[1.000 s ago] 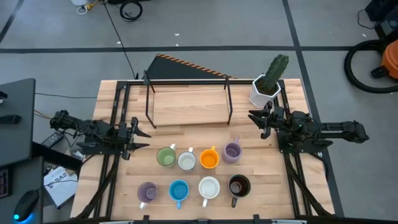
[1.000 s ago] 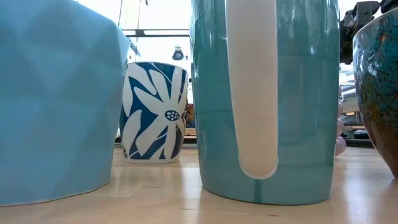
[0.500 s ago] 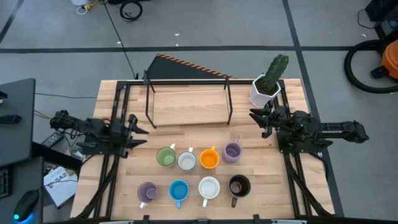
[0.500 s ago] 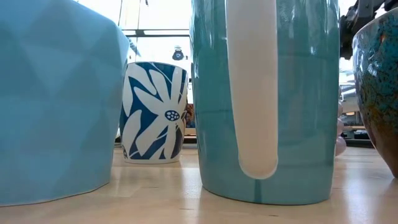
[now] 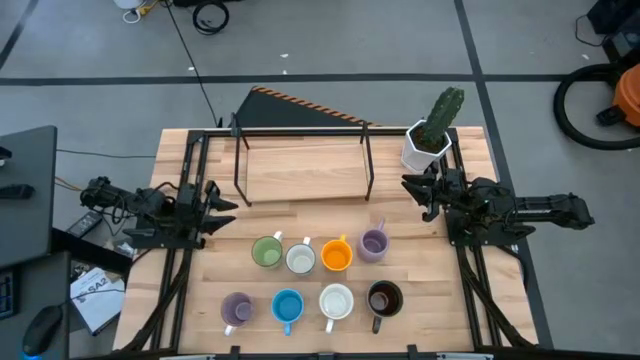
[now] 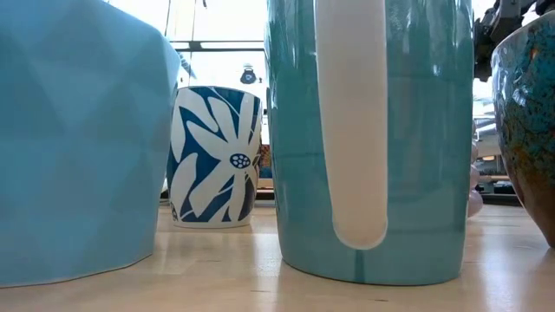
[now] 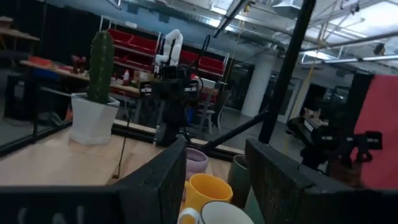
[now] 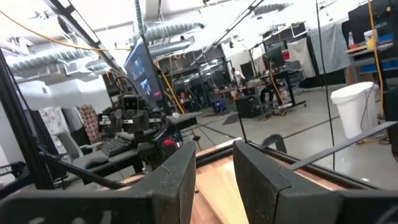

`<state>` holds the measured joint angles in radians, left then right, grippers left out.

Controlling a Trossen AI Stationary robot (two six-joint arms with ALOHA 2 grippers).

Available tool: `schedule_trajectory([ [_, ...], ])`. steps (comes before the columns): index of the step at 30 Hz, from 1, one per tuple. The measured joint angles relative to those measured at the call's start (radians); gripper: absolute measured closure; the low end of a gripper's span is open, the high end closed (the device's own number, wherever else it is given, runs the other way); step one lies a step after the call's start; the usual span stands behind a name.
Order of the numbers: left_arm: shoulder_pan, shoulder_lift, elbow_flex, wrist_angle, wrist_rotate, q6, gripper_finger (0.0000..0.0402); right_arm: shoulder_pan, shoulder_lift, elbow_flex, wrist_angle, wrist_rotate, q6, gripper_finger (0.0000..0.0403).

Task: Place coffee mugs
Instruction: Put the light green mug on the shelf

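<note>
Eight mugs stand upright on their bases in two rows on the table. The far row holds green (image 5: 267, 252), grey-white (image 5: 301, 259), orange (image 5: 336, 256) and lilac (image 5: 373, 243). The near row holds lilac (image 5: 236, 310), blue (image 5: 287, 307), white (image 5: 336, 301) and dark brown-black (image 5: 384, 298). My left gripper (image 5: 226, 214) hovers open, left of the green mug. Its wrist view (image 7: 214, 149) frames the orange mug (image 7: 205, 190) and the lilac mug (image 7: 196, 160). My right gripper (image 5: 410, 195) is open, far-right of the lilac mug, and faces across the table (image 8: 214, 152).
A black wire rack over a wooden board (image 5: 303, 170) fills the far middle of the table. The white faceted cactus pot (image 5: 425, 145) stands at the far right corner, just beyond my right gripper. The low view is filled by a teal mug (image 6: 368, 139) standing close to the camera.
My left gripper has drawn back a little toward the table's far edge, still open. No mug has moved.
</note>
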<state>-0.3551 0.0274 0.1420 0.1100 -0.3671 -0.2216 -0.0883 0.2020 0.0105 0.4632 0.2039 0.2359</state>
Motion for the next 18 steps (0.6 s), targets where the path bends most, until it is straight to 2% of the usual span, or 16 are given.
schedule_trajectory([
  [5,0.018,0.086,0.037,-0.003,-0.003,-0.008,0.0230,0.000,0.054,0.041,0.060,-0.072,-0.032,0.0289],
  [11,0.023,0.311,0.146,-0.068,-0.002,-0.032,0.0230,0.000,0.182,0.151,0.060,-0.126,-0.142,0.0289],
  [15,0.021,0.473,0.243,-0.188,0.035,-0.035,0.0230,0.000,0.297,0.204,0.047,-0.138,-0.171,0.0289],
  [18,0.020,0.581,0.339,-0.335,0.055,-0.104,0.0230,0.000,0.373,0.237,0.044,-0.179,-0.194,0.0289],
])
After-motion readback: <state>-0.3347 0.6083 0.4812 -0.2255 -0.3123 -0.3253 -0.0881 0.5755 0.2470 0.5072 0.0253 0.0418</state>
